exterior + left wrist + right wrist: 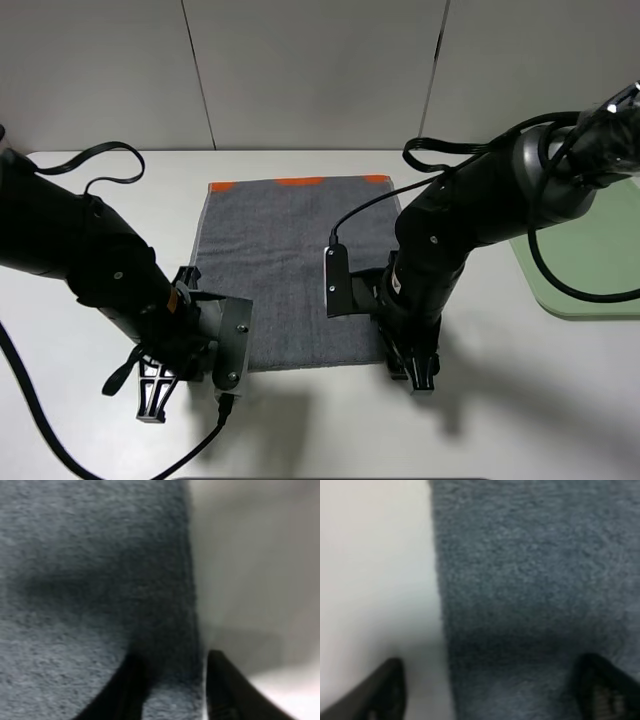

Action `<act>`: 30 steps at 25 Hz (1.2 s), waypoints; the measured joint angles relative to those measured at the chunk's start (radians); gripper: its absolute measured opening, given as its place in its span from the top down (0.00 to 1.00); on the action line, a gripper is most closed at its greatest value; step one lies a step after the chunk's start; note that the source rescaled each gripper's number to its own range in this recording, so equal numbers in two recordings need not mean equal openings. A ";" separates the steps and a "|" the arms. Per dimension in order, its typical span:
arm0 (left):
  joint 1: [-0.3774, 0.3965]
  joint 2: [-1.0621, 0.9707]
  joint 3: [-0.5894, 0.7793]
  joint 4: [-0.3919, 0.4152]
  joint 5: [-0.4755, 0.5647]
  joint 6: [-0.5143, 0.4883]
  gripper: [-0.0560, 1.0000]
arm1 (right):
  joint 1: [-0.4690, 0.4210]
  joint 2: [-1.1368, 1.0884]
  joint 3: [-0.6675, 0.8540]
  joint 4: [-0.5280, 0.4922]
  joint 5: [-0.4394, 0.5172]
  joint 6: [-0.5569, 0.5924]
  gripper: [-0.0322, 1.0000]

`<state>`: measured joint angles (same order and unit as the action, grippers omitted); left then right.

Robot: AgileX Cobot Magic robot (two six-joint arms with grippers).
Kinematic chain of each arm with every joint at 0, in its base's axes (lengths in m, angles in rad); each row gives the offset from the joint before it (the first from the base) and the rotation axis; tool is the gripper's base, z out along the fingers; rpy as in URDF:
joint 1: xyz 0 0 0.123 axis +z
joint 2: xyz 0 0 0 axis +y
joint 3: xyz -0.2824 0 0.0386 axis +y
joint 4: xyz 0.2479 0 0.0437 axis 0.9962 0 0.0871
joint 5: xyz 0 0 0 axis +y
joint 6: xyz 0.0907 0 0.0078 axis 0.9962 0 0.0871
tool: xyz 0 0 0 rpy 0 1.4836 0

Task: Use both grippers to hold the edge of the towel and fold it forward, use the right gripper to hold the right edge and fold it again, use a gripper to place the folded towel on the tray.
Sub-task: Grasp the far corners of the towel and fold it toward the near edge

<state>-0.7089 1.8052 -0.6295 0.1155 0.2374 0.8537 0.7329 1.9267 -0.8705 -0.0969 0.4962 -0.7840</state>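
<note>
Nearest the tabletop's front edge, our left end effector (172,680) sits narrow astride a near corner of the towel (290,270); we cannot tell if it grips. Our right end effector (490,680) stands wide. The towel lies flat mid-tabletop; uneven pinches could skew the fold. The tray (600,260) sits at the right edge.

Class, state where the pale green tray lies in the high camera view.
The tray sits at the far right, cut off by the picture's edge, right of the grey towel and partly hidden by the right arm.
</note>
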 joint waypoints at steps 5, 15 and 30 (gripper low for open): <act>0.001 0.002 0.000 0.015 -0.021 0.000 0.88 | 0.000 0.000 0.000 -0.003 -0.021 0.000 0.55; 0.001 0.002 0.000 0.019 -0.025 0.000 0.94 | 0.000 0.001 0.000 -0.008 -0.039 0.000 0.97; 0.001 -0.024 0.003 0.018 -0.012 0.001 0.94 | 0.000 -0.012 -0.001 -0.008 -0.011 0.000 0.97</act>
<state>-0.7079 1.7812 -0.6263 0.1339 0.2253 0.8545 0.7329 1.9142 -0.8715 -0.1052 0.4852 -0.7840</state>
